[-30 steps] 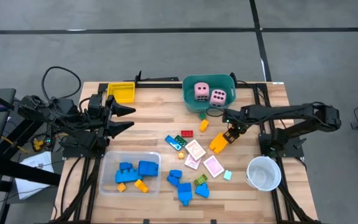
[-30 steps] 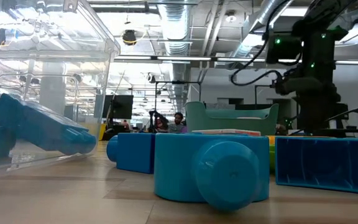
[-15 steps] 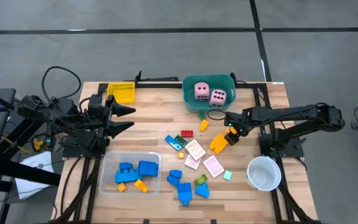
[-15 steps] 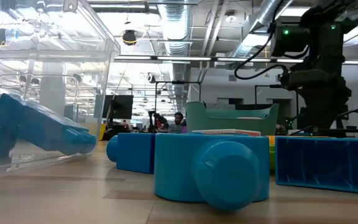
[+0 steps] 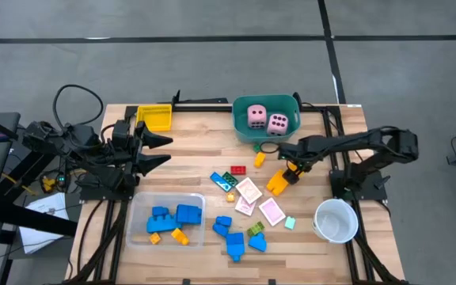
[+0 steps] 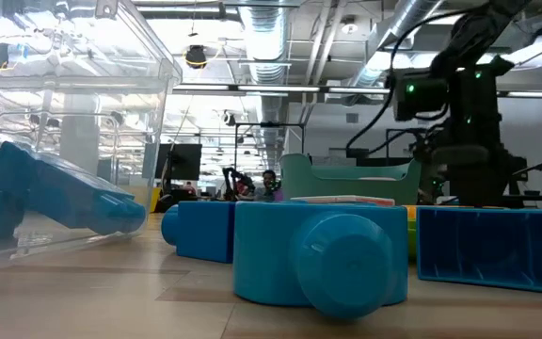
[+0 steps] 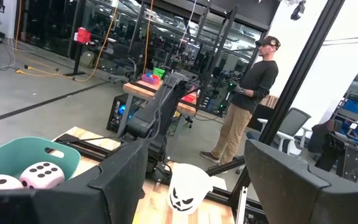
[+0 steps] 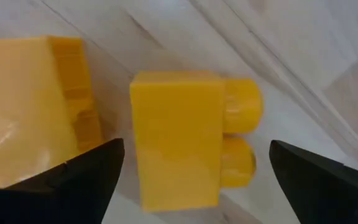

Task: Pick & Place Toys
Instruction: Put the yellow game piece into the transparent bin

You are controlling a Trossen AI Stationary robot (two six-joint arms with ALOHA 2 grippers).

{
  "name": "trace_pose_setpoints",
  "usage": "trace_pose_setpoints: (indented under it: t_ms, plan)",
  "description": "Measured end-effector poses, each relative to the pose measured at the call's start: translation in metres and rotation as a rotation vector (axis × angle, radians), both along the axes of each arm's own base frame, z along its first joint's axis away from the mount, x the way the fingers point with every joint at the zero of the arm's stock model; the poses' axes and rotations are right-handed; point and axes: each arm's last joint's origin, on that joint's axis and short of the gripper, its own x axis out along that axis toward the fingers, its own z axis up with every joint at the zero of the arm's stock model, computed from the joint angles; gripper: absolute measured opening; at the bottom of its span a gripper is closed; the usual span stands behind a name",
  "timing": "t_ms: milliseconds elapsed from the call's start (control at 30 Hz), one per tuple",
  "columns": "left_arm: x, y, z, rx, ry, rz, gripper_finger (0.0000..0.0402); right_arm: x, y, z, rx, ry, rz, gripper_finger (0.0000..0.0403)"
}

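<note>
The right end effector [image 5: 292,169] hung low over the bench [image 5: 196,134], just above two yellow-orange blocks [image 5: 278,183] lying beside the pink-white cards [image 5: 249,190]. In its wrist view its fingers [image 8: 92,171] stood wide apart with one yellow block [image 8: 185,146] square between them on the wood and a second block [image 8: 30,106] close on one side. Nothing was gripped.

The left end effector [image 5: 163,150] waited near the bench's far left edge by the yellow tray [image 5: 155,117], its fingers apart and empty.

Two pink dice [image 5: 266,119] sat in the teal tub [image 5: 244,131], some blue blocks [image 5: 174,215] lay in the clear tray [image 5: 137,229], and other blocks remained loose on the bench.

The step in hand looked like a grasp being lined up on the yellow block. The next move would call for a short descent and a closing on its flat sides, taking care that the neighbouring block was not caught or shoved, then a lift toward a container.
</note>
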Motion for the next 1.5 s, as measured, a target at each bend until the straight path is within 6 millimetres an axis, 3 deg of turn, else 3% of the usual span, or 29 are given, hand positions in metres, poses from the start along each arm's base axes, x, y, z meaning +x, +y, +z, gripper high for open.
trace_pose_setpoints:
  t_ms: [267, 700, 967, 1100, 1500]
  plan:
    - [0.000, 0.000, 0.000, 0.000, 0.000, 0.000, 0.0264, 0.006, -0.001, -0.015, 0.070, 0.048, 0.061, 0.0368]
    - [0.000, 0.000, 0.000, 0.001, 0.000, 0.000, 0.0264, 0.005, 0.000, -0.012, 0.089, 0.021, 0.030, 0.0276]
    - [0.000, 0.000, 0.000, 0.001, 0.001, 0.000, 0.0264, 0.005, 0.001, -0.012, 0.108, 0.022, 0.023, 0.0263]
    - [0.000, 0.000, 0.000, 0.001, 0.001, 0.000, 0.0264, 0.000, 0.003, -0.006, 0.111, 0.008, 0.012, 0.0263]
    - [0.000, 0.000, 0.000, 0.003, 0.000, 0.001, 0.0264, -0.021, 0.008, 0.042, 0.065, -0.216, -0.121, 0.0262]
